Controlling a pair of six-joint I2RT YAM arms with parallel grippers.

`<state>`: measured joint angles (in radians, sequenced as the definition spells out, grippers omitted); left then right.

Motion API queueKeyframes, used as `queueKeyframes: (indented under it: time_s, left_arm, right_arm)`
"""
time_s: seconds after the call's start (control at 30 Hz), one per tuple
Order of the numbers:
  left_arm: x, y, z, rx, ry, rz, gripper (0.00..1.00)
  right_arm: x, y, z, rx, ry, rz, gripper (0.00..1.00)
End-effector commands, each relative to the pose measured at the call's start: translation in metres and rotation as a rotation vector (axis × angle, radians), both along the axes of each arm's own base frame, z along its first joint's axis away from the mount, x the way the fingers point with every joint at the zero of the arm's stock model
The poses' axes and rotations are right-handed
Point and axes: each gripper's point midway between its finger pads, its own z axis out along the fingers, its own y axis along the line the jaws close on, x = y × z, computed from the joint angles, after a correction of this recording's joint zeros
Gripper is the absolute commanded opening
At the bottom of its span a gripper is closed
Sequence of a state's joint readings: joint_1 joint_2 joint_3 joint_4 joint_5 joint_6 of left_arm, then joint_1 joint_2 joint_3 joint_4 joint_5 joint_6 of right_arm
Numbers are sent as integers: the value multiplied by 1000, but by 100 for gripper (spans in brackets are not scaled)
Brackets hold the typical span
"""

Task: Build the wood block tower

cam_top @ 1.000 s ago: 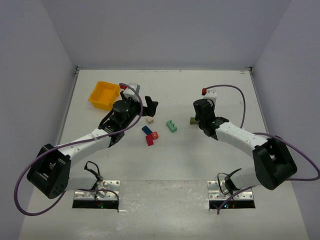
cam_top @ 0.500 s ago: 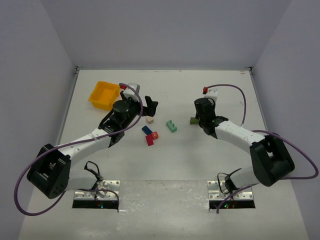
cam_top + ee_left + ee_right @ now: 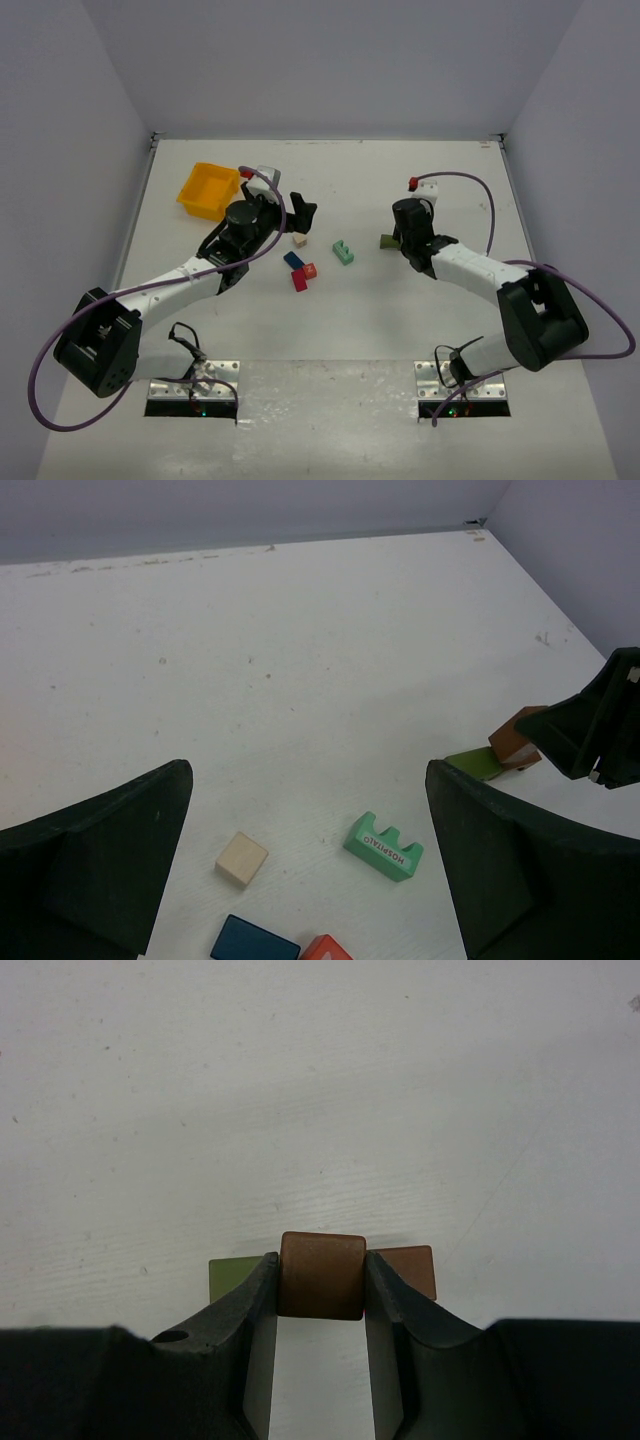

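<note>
Stacking step in hand: gripping the brown block (image 3: 321,1280) in the clenched right pincer (image 3: 320,1265) just by the olive block (image 3: 232,1270), contact hard to tell; left pincer (image 3: 308,780) released wide over the tan block (image 3: 242,858) on the desk (image 3: 300,630); next, probably centring, then lowering squarely.

A brown block (image 3: 320,1274) is clamped between the two dark fingers (image 3: 252,1305) of the right claw (image 3: 320,1290), with the white desk (image 3: 300,1080) seen beyond. Behind it, an olive block (image 3: 232,1270) is partly seen beside the left finger and a reddish-brown piece (image 3: 410,1268) beside the right.
</note>
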<state>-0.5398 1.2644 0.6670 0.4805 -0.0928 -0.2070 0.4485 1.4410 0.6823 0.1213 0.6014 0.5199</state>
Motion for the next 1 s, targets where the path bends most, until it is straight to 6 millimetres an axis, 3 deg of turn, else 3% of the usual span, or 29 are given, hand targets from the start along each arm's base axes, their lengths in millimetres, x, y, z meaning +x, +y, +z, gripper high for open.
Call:
queueKeyframes:
  time_s: [0.0,0.97]
  left_arm:
    - [3,-3,18,-27,-59,-19,100]
    - [0,-10,16,-22,-64,-64,100]
  right_arm:
    - [7,1,4,22,-45,-2,0]
    - [7,3,2,4,-78,48,1]
